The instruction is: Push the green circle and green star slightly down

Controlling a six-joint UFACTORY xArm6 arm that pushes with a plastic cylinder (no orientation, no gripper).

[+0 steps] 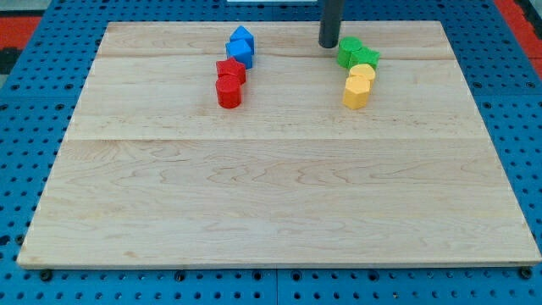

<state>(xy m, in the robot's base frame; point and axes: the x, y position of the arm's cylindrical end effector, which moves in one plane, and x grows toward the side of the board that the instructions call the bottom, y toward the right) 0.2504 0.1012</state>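
Observation:
Two green blocks sit together at the view's upper right: the green circle [350, 50] and, just to its lower right, the green star [367, 58]. They touch each other. My tip [329, 44] rests on the board just left of the green circle, close to it or touching it. The rod rises out of the view's top. Two yellow blocks [358, 86] lie directly below the green pair, the upper one touching the green star.
Two blue blocks [241, 47] sit at the upper middle-left, with two red blocks [229, 83] right below them. The wooden board [271, 195] lies on a blue perforated table.

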